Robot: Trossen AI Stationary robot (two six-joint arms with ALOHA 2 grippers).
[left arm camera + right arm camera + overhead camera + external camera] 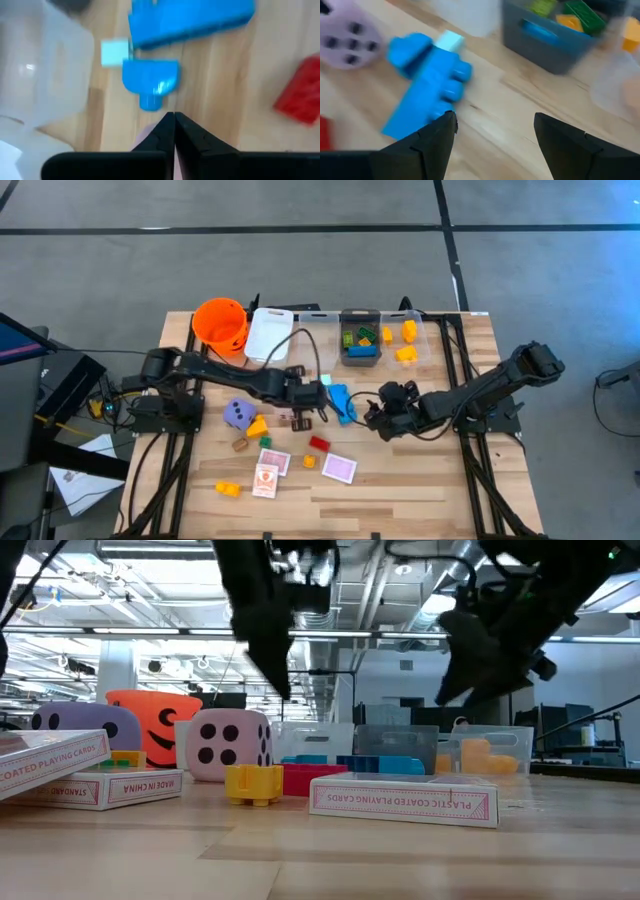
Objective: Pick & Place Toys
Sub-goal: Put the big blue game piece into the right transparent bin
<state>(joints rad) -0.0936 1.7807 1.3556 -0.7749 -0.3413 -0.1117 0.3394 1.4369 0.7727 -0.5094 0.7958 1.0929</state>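
Two blue bricks (340,402) lie on the wood between my grippers; the long one (427,100) and the short one (150,82) both rest flat. My left gripper (312,395) hangs shut just left of them, its fingertips (174,118) above the table and clear of it in the low view (285,690). My right gripper (378,417) stands open to their right, also lifted (450,695), nothing between its fingers (495,125). A purple die (237,414) and a pink die (230,743) sit left of centre. A red brick (319,444) lies nearer the front.
Along the far edge stand an orange bucket (221,323), a white bin (268,333), a grey bin (360,358) and a clear bin (424,340), both with bricks inside. Card boxes (339,468) (270,470) and yellow bricks (258,426) (228,489) lie toward the front.
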